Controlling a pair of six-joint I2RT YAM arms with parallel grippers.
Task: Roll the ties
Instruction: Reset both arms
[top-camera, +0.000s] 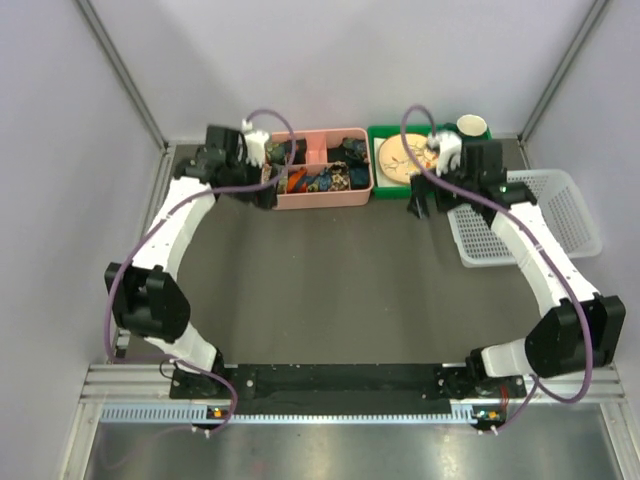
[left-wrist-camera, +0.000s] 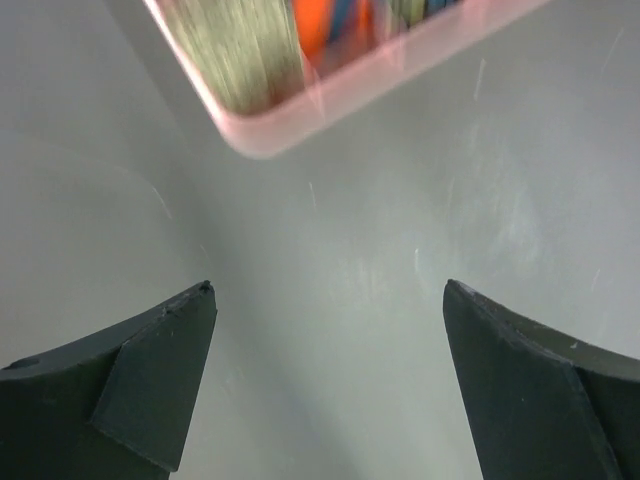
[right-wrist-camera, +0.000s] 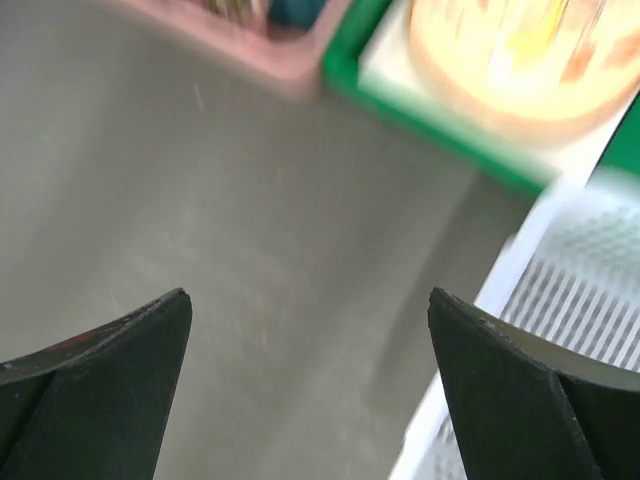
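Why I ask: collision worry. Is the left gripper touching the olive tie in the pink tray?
Apart. The left wrist view shows the left gripper open, bare table lying between its fingertips and the pink tray that holds the tie.

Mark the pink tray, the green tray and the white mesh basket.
pink tray (top-camera: 320, 201), top external view, near wall.
green tray (top-camera: 395, 130), top external view, far rim.
white mesh basket (top-camera: 560, 200), top external view, mesh floor.

From above and behind the arm bases (top-camera: 200, 378), my top camera looks down on the whole table (top-camera: 340, 290). Both wrist cameras hang close over it, facing down past the left tool (left-wrist-camera: 328, 290) and right tool (right-wrist-camera: 308, 295); all three views catch the pink tray (top-camera: 322, 201).
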